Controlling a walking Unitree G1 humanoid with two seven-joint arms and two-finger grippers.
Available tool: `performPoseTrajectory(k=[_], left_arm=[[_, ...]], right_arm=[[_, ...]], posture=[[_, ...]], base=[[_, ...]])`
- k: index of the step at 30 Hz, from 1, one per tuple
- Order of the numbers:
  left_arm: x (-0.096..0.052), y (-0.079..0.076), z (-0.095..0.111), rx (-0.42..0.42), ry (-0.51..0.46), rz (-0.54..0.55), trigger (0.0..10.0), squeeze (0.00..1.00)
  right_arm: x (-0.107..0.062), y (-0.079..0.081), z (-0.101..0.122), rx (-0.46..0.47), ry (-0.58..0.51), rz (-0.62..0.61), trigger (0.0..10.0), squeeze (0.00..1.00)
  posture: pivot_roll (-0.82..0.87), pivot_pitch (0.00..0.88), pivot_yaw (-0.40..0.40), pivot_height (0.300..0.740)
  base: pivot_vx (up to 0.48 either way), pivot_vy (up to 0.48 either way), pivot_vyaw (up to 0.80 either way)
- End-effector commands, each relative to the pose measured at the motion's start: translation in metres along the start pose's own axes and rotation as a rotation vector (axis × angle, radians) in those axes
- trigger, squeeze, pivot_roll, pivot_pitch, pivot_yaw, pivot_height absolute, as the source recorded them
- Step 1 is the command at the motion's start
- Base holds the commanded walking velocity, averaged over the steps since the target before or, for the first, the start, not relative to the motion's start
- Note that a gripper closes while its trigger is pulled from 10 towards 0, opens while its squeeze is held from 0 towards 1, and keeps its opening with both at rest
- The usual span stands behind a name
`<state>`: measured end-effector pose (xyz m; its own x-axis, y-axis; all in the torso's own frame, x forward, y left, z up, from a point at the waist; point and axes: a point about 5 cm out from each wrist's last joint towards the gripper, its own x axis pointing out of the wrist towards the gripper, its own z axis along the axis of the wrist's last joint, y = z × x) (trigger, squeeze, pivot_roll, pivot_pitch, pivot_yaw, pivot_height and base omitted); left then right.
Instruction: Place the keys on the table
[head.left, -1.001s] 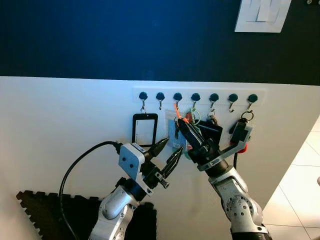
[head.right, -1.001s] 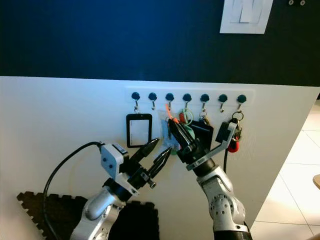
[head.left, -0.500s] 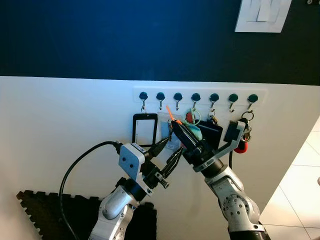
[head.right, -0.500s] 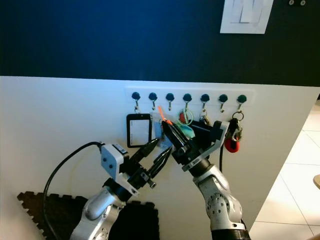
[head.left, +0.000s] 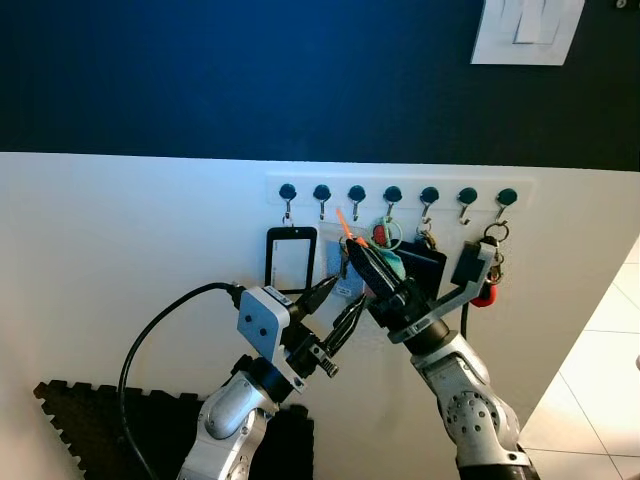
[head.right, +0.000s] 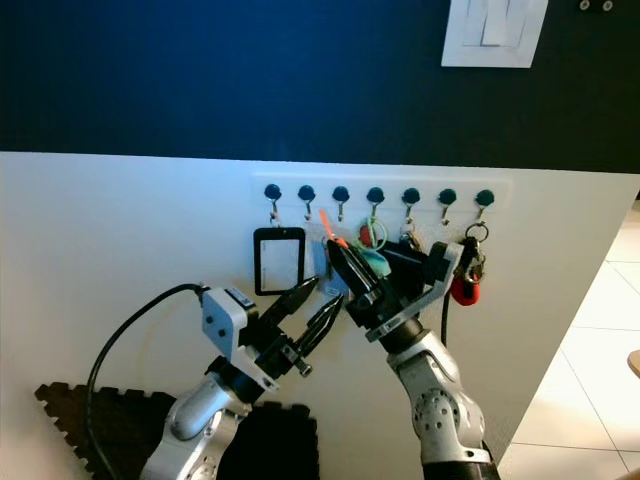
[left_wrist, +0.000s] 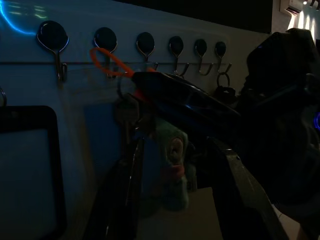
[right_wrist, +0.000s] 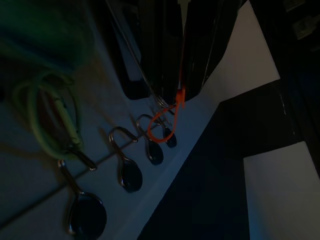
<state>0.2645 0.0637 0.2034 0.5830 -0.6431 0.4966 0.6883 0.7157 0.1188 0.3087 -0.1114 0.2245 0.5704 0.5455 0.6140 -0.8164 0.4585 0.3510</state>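
The keys (left_wrist: 127, 114) hang on an orange loop (head.left: 343, 222) by the third hook (head.left: 357, 193) of a white hook rail (head.left: 400, 183) on the wall. My right gripper (head.left: 353, 246) is raised to the rail and shut on the keys' orange loop (right_wrist: 162, 125), which sticks up past its tips. I cannot tell whether the loop is still around the hook. A teal charm (left_wrist: 172, 150) dangles behind the gripper. My left gripper (head.left: 336, 305) is open just below and left of the keys, touching nothing.
A black-framed badge holder (head.left: 290, 258) hangs on the first hook. A green loop (head.left: 388, 235), a dark card (head.left: 425, 265) and a black and red fob (head.left: 482, 280) hang further right. Above is a light switch plate (head.left: 525, 30), and below left a black foam mat (head.left: 90, 420).
My right gripper has moved left along the rail, pulling the orange loop leftward with it. Over the last half second it has hardly moved. The left gripper stays put.
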Motion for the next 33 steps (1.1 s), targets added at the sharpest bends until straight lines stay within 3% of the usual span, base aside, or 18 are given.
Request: performPoseTrajectory(k=[1,33], left_arm=[[-0.0021,-0.0016,-0.0041,0.007,0.029,-0.017,10.0,0.0],[-0.0032,-0.0029,-0.0039,0.003,0.034,-0.022,10.0,0.0]], right_arm=[[-0.0015,0.0015,0.0032,-0.028,-0.011,0.0,10.0,0.0],[-0.0037,0.0021,0.0056,-0.121,-0.018,-0.027,10.0,0.0]], posture=[[0.01,0.037,-0.006,0.74],[0.01,0.043,-0.006,0.74]], base=[[0.0,0.0,0.0],[0.0,0.0,0.0]])
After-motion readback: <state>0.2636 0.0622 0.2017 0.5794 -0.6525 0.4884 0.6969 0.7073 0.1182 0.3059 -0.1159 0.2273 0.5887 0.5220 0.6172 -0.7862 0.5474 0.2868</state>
